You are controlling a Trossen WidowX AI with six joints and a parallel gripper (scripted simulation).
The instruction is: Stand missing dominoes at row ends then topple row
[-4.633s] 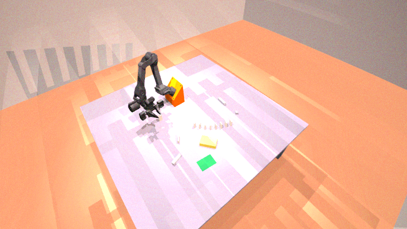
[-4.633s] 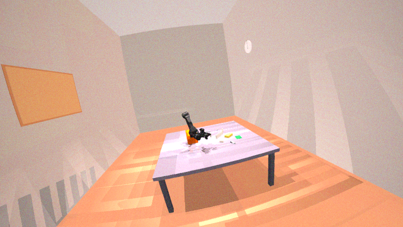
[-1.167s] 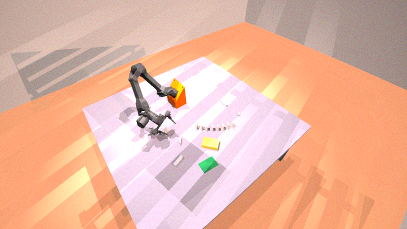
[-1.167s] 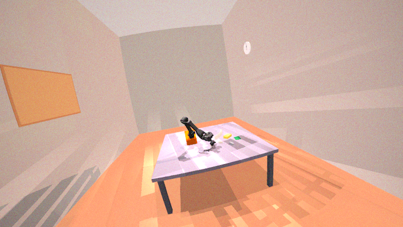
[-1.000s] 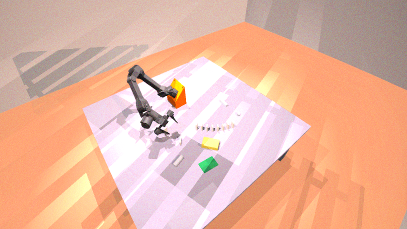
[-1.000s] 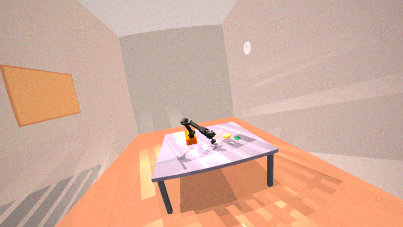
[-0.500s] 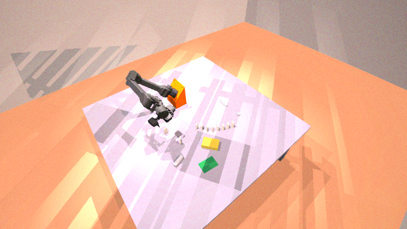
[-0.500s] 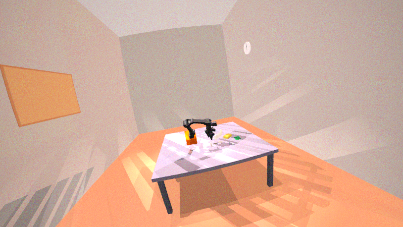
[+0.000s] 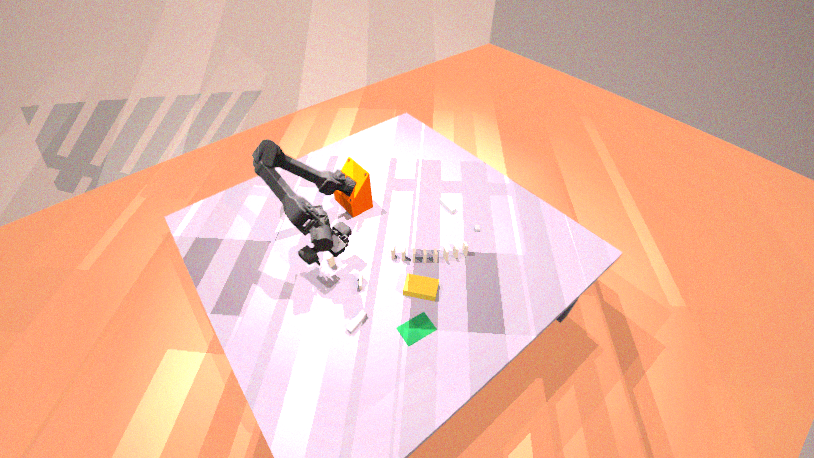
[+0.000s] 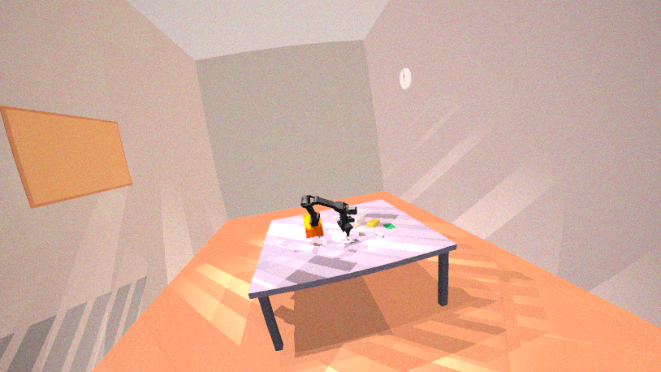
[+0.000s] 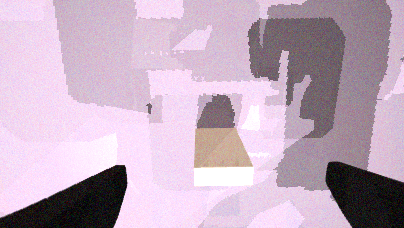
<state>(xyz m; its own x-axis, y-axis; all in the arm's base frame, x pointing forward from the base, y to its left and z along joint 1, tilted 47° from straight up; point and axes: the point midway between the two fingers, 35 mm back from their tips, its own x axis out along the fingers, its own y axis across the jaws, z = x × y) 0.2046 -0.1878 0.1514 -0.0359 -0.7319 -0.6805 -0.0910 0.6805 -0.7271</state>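
Note:
A row of several cream dominoes (image 9: 424, 256) (image 10: 360, 219) stands upright on the table. My gripper (image 9: 326, 263) (image 10: 347, 235) is open, pointing down left of the row's left end in the top view. Below and between its spread fingertips, a single domino (image 9: 332, 262) (image 11: 222, 148) seems to stand upright, with a gap to both fingers in the wrist view. Another domino (image 9: 360, 282) is between it and the row; I cannot tell whether it stands. A white domino-like piece (image 9: 356, 322) (image 10: 379, 235) lies flat nearer the front. Fine contact at the fingertips is too small to judge in the top and exterior views.
A yellow block (image 9: 421, 287) (image 10: 373, 223) lies in front of the row, with a green patch (image 9: 417, 328) (image 10: 389, 226) beyond it. An orange wedge (image 9: 356, 196) (image 10: 313, 230) stands near the arm. A white bar (image 9: 448, 206) and a small white cube (image 9: 477, 227) lie behind the row.

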